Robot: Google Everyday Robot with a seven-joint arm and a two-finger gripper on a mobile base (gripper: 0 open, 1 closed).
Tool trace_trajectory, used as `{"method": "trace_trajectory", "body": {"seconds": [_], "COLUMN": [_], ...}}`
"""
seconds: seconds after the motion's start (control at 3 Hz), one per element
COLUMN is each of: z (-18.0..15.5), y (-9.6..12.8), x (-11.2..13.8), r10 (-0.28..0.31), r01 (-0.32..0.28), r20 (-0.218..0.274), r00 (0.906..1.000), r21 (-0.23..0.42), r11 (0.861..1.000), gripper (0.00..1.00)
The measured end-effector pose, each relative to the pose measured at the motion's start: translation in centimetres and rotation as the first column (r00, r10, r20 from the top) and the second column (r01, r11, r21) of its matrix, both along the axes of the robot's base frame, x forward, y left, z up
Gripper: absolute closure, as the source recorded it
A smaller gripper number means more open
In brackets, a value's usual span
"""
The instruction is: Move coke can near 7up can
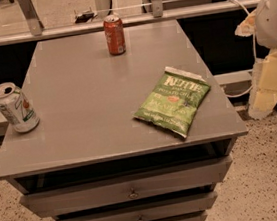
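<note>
The claw (267, 91) is seen at the right edge of the view, off the table (91, 93) and just past its right side, well above the height of the tabletop. Pale cream-coloured parts are shown hanging below a rounded white arm joint (274, 15). The claw is open, and nothing is seen to be held in it.

The chip bag (173, 100) is the thing placed nearest to the claw. It is a green bag laid flat on the right part of the tabletop, to the left of the claw and apart from it.

The coke can (114, 34) is found farther left of the claw and toward the far side of the table. It is stood upright near the back edge, well apart from the claw and from the chip bag.

The 7up can (15, 108) is set farthest from the claw, across the whole tabletop at the left edge, near the front corner. It is stood upright, and its silver top is turned partly toward the camera. The two cans are kept well apart, with bare tabletop between them.

Below the tabletop, stacked drawers (130, 186) with small knobs are seen, lower than the claw and to its left. A speckled floor (267, 177) is shown beneath the claw.
</note>
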State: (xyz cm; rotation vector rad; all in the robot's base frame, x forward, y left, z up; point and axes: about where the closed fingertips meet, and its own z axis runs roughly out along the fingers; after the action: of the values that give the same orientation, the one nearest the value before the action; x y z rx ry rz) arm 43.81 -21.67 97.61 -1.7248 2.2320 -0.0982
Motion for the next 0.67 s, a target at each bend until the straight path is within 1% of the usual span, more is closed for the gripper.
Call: {"method": "trace_trajectory", "body": {"seconds": [0.33, 0.67], "z": [0.0, -0.6], "y": [0.0, 0.4], "x": [0.0, 1.3], "r10": [0.000, 0.002], "r01": [0.000, -0.003], "r20": [0.000, 0.017], "r00": [1.0000, 0.9999], "r21": [0.000, 0.037], "r11": [1.000, 0.999], "gripper": [0.00, 0.00]}}
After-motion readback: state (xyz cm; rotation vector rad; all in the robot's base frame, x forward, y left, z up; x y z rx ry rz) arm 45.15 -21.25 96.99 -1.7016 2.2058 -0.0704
